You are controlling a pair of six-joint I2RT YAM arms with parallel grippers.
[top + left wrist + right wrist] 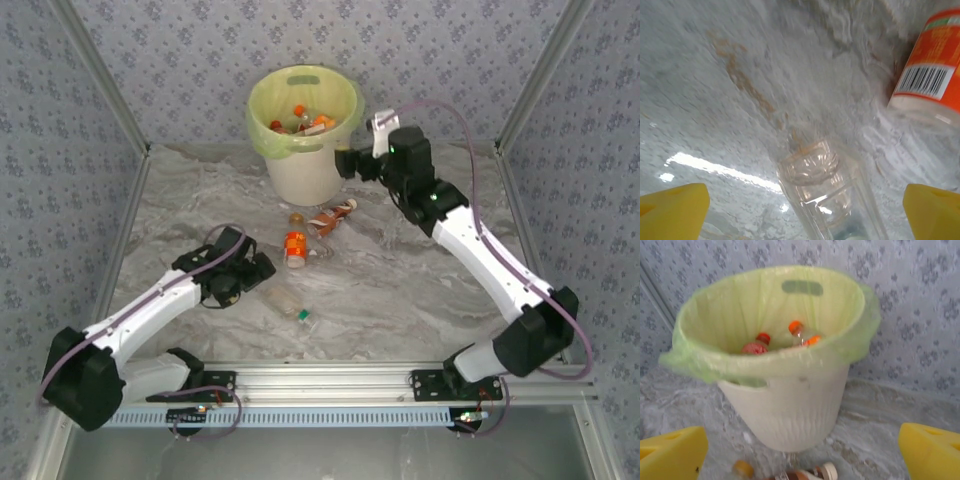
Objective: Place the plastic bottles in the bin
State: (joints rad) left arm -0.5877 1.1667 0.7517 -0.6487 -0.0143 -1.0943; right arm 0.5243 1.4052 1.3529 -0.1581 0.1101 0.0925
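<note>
In front of the bin, the left tool is hovering, spread wide, over what looks like a clear bottle lying on the bench, so it should be centring across the body and squeezing gently, while the right tool, just beside the bin, is gaping empty.

The left arm and right arm are white with black joints, lilac cables, yellow jaws.

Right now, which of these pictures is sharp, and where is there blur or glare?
Top view: sharp and evenly lit. Left wrist view: the table is blurred, with a glare streak beside the clear bottle. Right wrist view: the bin looks slightly soft.
</note>
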